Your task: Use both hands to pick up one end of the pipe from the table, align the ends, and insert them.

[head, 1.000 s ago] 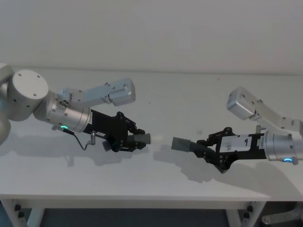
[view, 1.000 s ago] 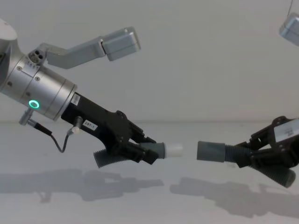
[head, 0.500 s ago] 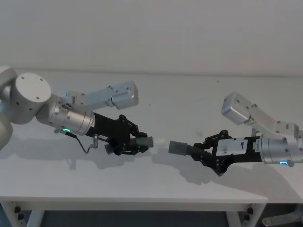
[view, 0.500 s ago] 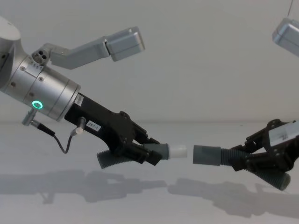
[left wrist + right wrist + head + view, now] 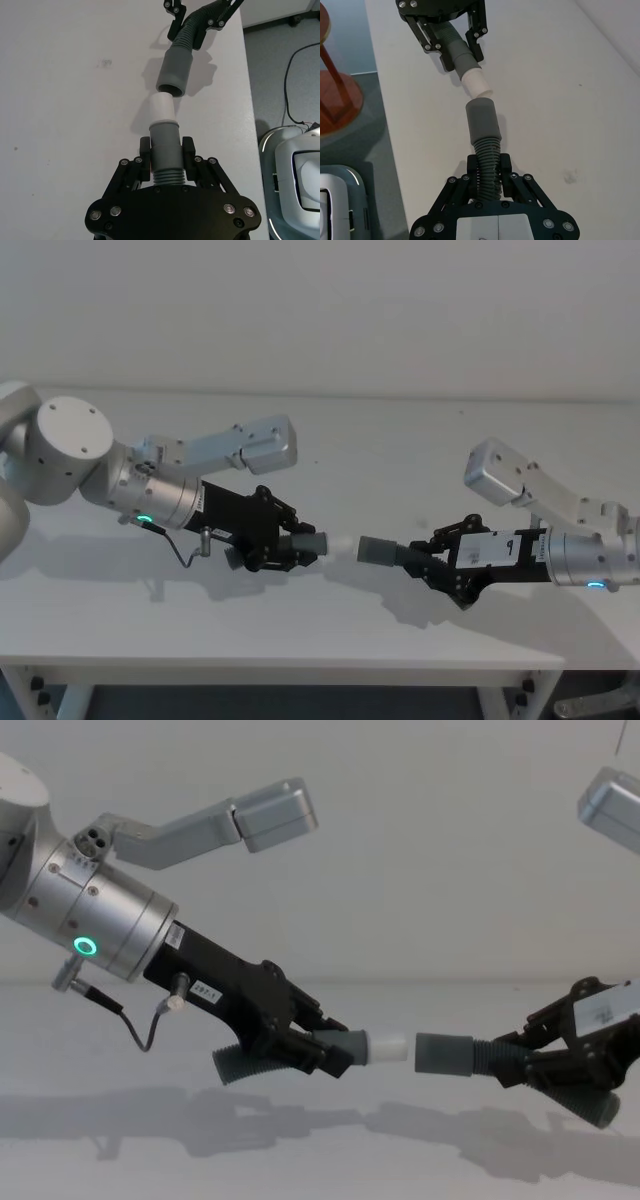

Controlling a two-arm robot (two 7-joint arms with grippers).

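Observation:
Both pipe pieces hang above the white table (image 5: 400,450). My left gripper (image 5: 285,543) is shut on a dark grey ribbed piece (image 5: 350,1046) that ends in a white tip (image 5: 390,1045). From the right, my right gripper (image 5: 430,562) is shut on the ribbed hose of the other piece, and its grey collar (image 5: 445,1053) points left. The two ends face each other almost in line, with a narrow gap between them. In the left wrist view the white tip (image 5: 162,107) sits just short of the collar's open mouth (image 5: 171,89). In the right wrist view the collar (image 5: 482,120) stands slightly offset from the tip (image 5: 476,82).
The table's front edge (image 5: 300,655) runs below both arms. A thin cable (image 5: 140,1030) loops under the left wrist. A red-brown wooden stool (image 5: 335,95) and a white machine base (image 5: 295,165) stand on the floor beside the table.
Both grippers have moved toward each other with their pipe pieces. The gap between the white tip and the grey collar has shrunk to a sliver.

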